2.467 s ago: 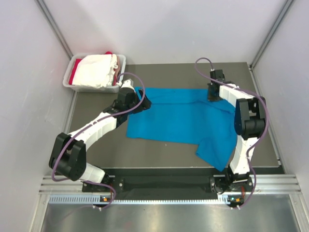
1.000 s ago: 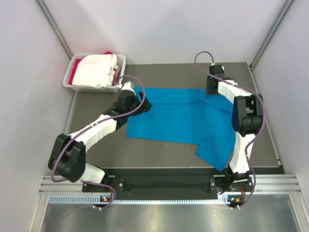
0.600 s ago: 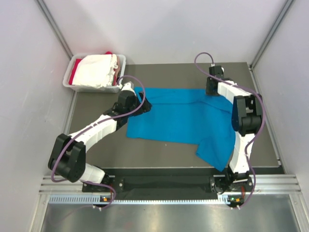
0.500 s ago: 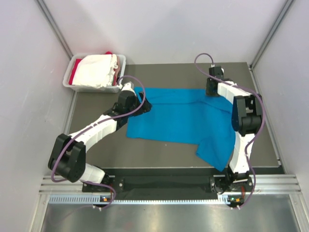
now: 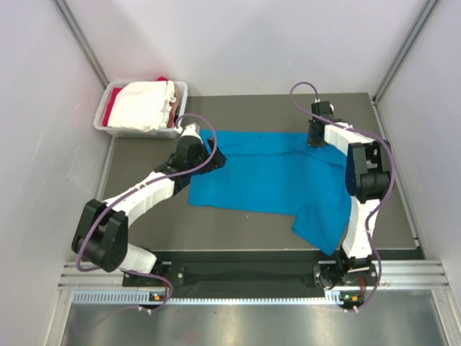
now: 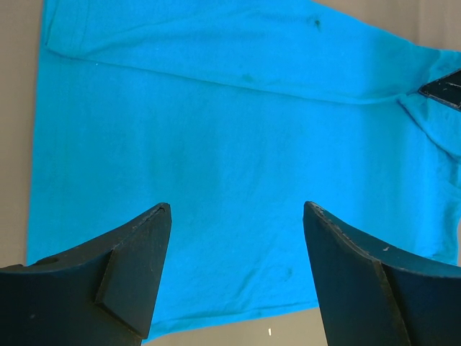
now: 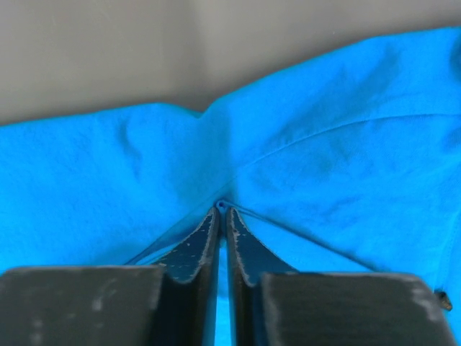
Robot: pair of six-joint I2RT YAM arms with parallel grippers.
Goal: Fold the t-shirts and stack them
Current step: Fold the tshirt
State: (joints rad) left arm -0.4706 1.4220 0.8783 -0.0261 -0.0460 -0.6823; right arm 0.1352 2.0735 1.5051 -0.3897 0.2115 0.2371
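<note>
A bright blue t-shirt (image 5: 270,176) lies spread on the dark table, one part trailing toward the near right. My right gripper (image 5: 315,139) is at its far right edge, shut on a pinched fold of the blue t-shirt (image 7: 324,180), with the fingertips (image 7: 214,216) pressed together on the cloth. Over the shirt's left end my left gripper (image 5: 214,156) stands open; its fingers (image 6: 137,252) hang above the blue t-shirt (image 6: 230,130) with nothing between them. White and red t-shirts (image 5: 144,104) sit in the tub.
A pale grey plastic tub (image 5: 109,122) stands at the far left corner of the table (image 5: 238,223). White walls close in on both sides. Bare table surface shows along the near side and at the far right.
My right gripper has closed onto the blue shirt's far right edge. The left arm has barely moved.
</note>
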